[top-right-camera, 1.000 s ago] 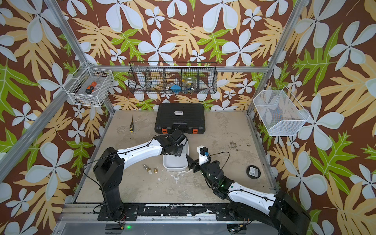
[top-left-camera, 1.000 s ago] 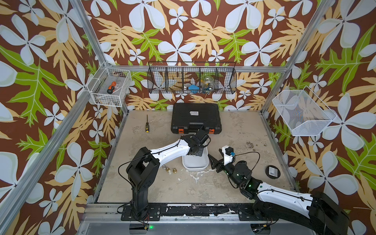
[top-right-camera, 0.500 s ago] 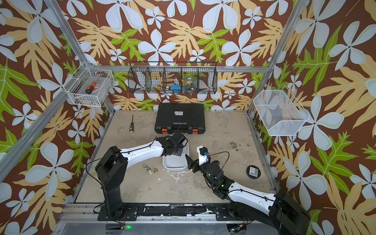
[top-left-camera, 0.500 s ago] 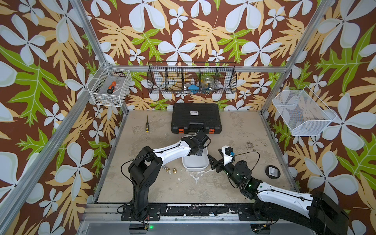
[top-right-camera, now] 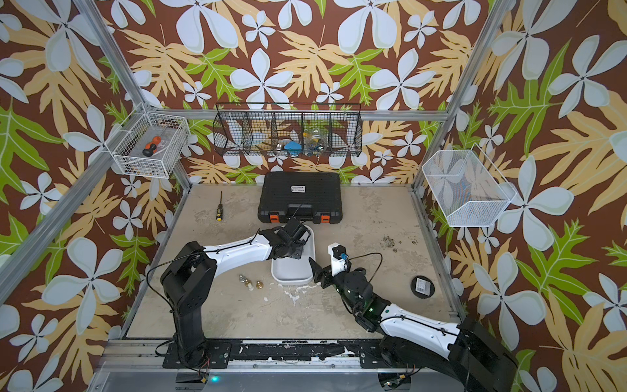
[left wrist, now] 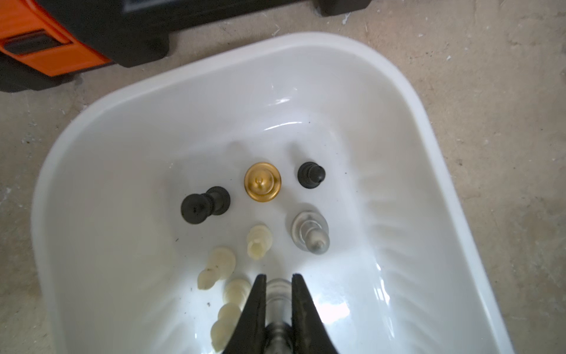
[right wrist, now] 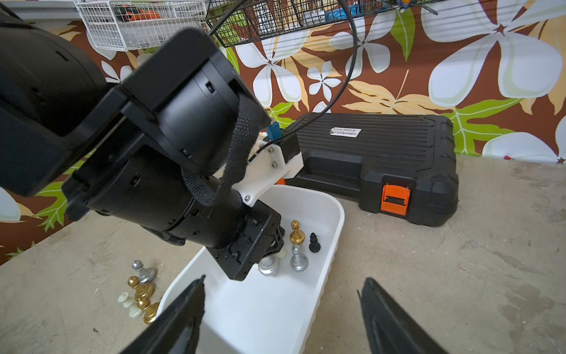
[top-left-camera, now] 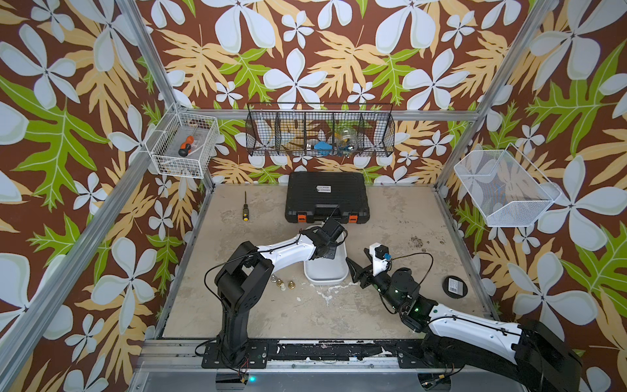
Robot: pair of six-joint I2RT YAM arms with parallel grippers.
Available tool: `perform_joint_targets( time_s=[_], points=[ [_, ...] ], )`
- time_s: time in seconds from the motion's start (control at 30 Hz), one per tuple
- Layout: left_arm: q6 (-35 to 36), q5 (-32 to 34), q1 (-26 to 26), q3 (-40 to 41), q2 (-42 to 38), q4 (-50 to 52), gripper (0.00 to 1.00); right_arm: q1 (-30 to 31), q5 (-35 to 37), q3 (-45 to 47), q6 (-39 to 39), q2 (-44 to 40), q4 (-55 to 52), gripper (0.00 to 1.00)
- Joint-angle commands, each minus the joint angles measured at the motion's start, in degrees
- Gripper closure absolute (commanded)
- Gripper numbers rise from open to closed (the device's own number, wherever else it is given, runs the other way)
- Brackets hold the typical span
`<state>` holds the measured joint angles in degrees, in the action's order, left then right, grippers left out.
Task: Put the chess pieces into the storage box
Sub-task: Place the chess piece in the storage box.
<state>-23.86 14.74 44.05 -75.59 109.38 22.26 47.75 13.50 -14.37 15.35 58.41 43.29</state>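
The left arm (top-left-camera: 288,249) has swung slightly; the left claw (left wrist: 277,275) stays low over the white box (left wrist: 398,153).
It pinches a silver pawn (left wrist: 277,291) lengthwise between its fingers, base toward the box floor; the right claw (right wrist: 284,279) gapes wide nearby.

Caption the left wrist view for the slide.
Left gripper shut on a silver chess piece over the storage box, other pieces already inside.
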Motion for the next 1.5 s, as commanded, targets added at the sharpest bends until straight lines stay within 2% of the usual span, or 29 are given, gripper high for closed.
perform_joint_targets(
  time_s=[0.0, 1.17, 1.3, 1.47],
  points=[
    [0.47, 0.04, -0.11, 0.16, 0.21, -1.58, 0.91, -0.02, -0.31, -0.22, -0.44, 0.17, 1.4, 0.2],
    [1.18, 1.47, -0.28, 2.41, 1.8, -6.94, 0.89, 0.03, -1.19, -0.48, -0.32, 0.5, 1.33, 0.2],
    [1.18, 1.32, -0.28, 2.72, 1.51, -6.82, 0.86, 0.0, -1.19, -0.4, -0.33, 0.41, 1.45, 0.19],
    [1.27, 0.82, -0.28, 2.91, 1.31, -6.89, 0.74, -0.01, -1.15, -0.48, -0.24, 0.47, 1.2, 0.19]
  ],
)
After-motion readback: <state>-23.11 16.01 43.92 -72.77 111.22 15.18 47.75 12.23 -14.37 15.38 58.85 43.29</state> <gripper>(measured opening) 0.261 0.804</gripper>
